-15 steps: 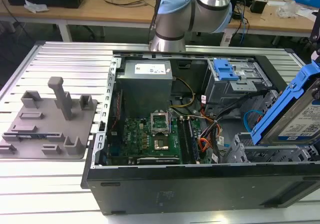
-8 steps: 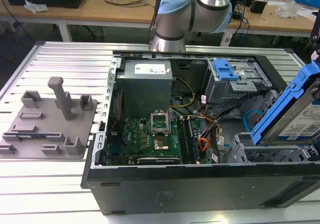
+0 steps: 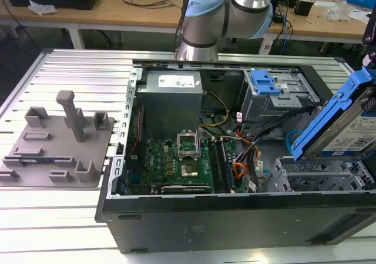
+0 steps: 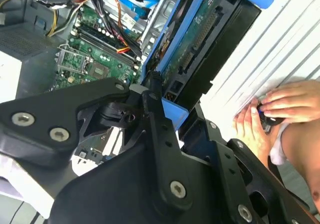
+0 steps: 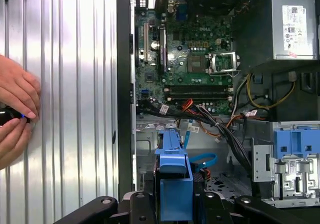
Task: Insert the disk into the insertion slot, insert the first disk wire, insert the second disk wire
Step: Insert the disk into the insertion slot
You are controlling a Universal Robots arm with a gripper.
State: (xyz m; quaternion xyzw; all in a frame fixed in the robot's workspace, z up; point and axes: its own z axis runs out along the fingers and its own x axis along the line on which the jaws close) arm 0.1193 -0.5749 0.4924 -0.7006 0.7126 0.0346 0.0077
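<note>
The disk (image 3: 346,126), a silver drive in a bright blue carrier, hangs tilted over the case's corner at the exterior view's right. My gripper (image 4: 175,102) is shut on the disk (image 4: 210,39), black fingers (image 4: 152,92) clamping the blue carrier's end. In the first wrist view the carrier (image 5: 172,176) stands edge-on between the gripper's arms (image 5: 174,206). Just under the disk lies the insertion slot (image 3: 317,176), a grey perforated cage, with a small gap between them. Loose orange and blue wires (image 3: 242,169) lie beside the cage; a blue wire (image 5: 202,159) curls next to the carrier.
The open computer case (image 3: 235,217) holds a motherboard (image 3: 182,164), a power supply (image 3: 170,99) and a taller grey bay with a blue latch (image 3: 264,83). A person's hands (image 5: 15,116) hold a small dark object on the ribbed table beside the case. A grey fixture block (image 3: 59,140) stands at the exterior view's left.
</note>
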